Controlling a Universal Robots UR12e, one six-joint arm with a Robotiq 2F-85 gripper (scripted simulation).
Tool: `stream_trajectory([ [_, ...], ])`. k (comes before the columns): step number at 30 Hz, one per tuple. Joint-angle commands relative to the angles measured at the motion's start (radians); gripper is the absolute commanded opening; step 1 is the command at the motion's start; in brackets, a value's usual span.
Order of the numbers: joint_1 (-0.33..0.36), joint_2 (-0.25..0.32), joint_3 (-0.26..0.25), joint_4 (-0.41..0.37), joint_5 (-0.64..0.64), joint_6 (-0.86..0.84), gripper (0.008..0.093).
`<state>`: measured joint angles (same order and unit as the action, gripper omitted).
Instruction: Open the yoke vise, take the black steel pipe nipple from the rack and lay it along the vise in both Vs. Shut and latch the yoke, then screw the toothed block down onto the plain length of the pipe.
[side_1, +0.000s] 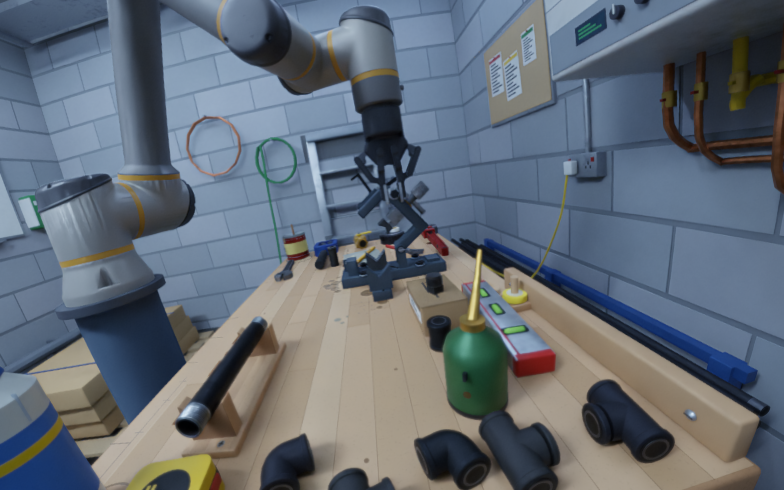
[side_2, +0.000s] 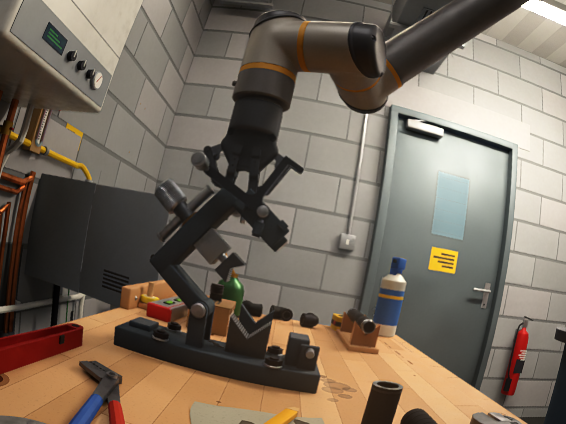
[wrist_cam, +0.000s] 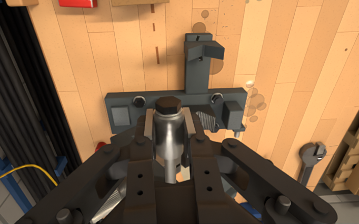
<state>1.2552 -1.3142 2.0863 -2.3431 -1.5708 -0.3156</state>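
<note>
At the far end of the bench stands the dark yoke vise (side_1: 393, 268). Its yoke (side_2: 210, 220) is swung up and tilted back on its hinge, and the toothed V (side_2: 250, 327) in the base lies uncovered. My gripper (wrist_cam: 169, 124) is closed on the yoke's side grip (wrist_cam: 168, 126), a steel cylinder with a dark hex cap. The toothed block (side_2: 212, 247) hangs under the raised yoke. The black steel pipe nipple (side_1: 222, 370) lies in its wooden rack (side_1: 237, 398) near the bench's front left, away from my gripper.
The raised yoke stands under my wrist. An oil can (side_1: 475, 358), a level (side_1: 509, 326) and a small box (side_1: 433, 300) sit right of the vise. Black fittings (side_1: 520, 439) lie along the front edge. A wrench (wrist_cam: 310, 158) and pliers (side_2: 102, 390) lie near the vise.
</note>
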Motion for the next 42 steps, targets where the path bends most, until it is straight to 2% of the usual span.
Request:
stream_trajectory([
  [1,0.001,0.002,-0.003,0.001,0.0,0.001,0.008],
  [42,0.027,0.104,-0.118,0.013,0.0,0.027,0.008],
])
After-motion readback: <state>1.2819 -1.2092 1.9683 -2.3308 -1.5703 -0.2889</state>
